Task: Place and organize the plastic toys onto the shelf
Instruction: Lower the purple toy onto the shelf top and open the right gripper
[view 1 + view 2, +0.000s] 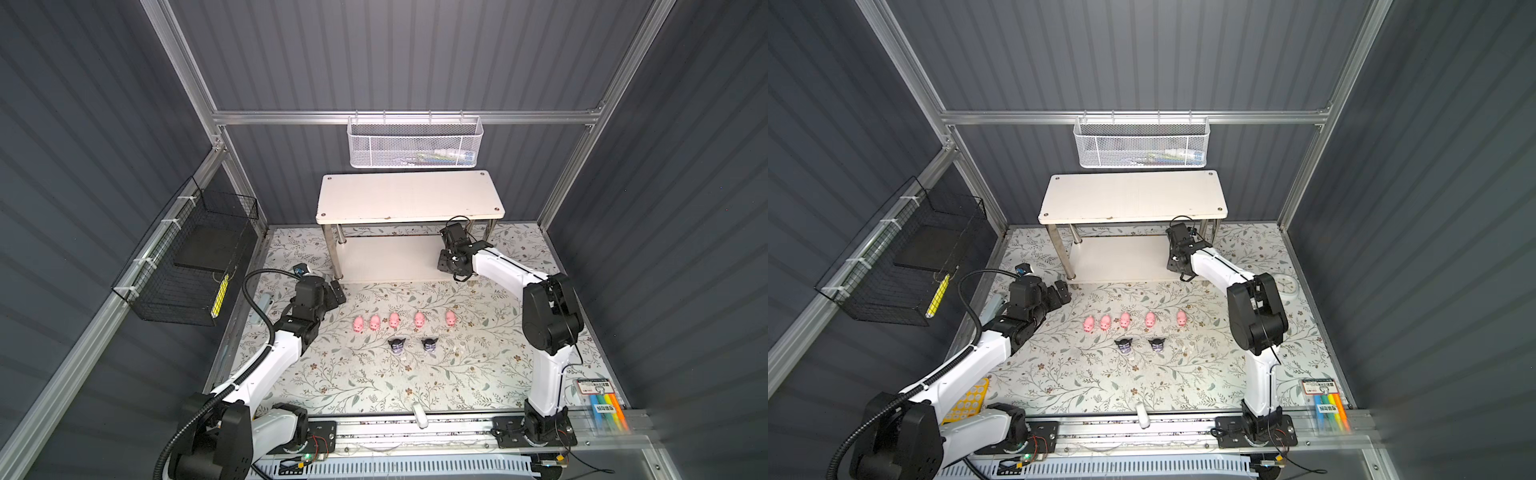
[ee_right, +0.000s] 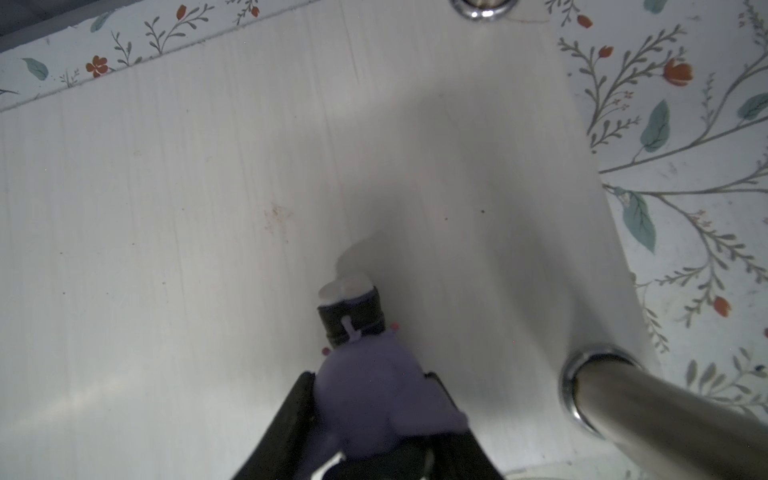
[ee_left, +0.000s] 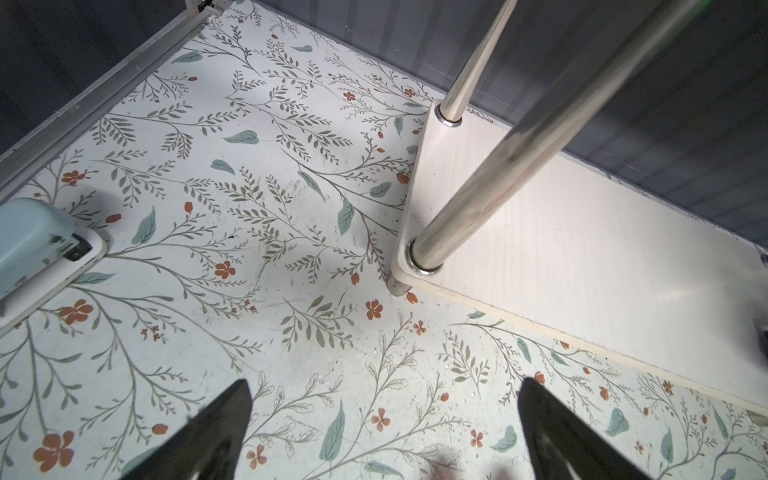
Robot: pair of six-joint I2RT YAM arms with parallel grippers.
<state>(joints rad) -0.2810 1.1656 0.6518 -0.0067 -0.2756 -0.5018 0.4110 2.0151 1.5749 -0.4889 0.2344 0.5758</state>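
Note:
Several pink pigs (image 1: 394, 320) stand in a row on the floral mat in both top views. Just in front of them are two black-and-purple figures (image 1: 397, 345) (image 1: 429, 344). A third black-and-purple figure (image 2: 365, 374) is pinched in my right gripper (image 2: 370, 382), low over the right end of the shelf's lower board (image 2: 208, 208), near a chrome leg (image 2: 665, 415). Whether it touches the board I cannot tell. The shelf's top board (image 1: 409, 195) is bare. My left gripper (image 3: 384, 386) stands open over the mat beside the shelf's left front leg (image 3: 498, 166), holding nothing.
A white mesh basket (image 1: 415, 141) hangs on the back rail and a black wire basket (image 1: 187, 257) on the left wall. A pale blue object (image 3: 29, 241) lies left of the left arm. A white clock (image 1: 1285, 284) and a marker pack (image 1: 602, 403) sit on the right.

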